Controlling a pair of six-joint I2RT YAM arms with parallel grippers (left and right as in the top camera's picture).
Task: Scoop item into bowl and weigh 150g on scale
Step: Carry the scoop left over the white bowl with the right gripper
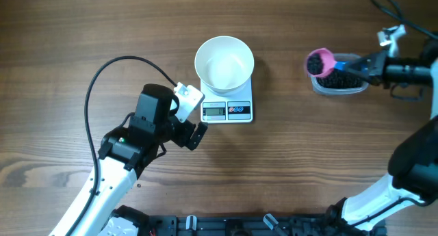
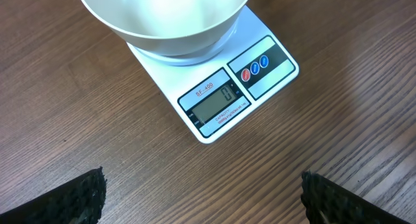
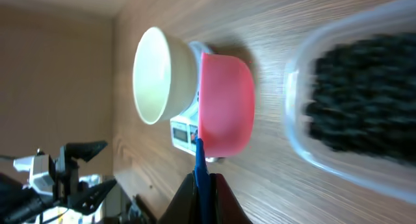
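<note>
Left pincer [image 2: 201, 197] gapes wide, arm angled inward; right pincer [image 3: 203, 185] clamped tight on scoop [image 3: 224, 104] handle, arm outstretched.

Left wrist view: bowl [image 2: 162, 29] cut off by the top edge, far side out of frame; left gripper [image 2: 205, 201] shown only as two dark finger ends at the bottom edge, the rest unseen. Right wrist view: tub [image 3: 302, 139] and item [image 3: 364, 94] blurred and cut by the right edge; scale [image 3: 183, 130] mostly hidden behind bowl and pink scoop [image 3: 224, 104], display unreadable. Overhead view: scale readout too small to read; right arm [image 1: 414, 167] cut off at the right edge.
</note>
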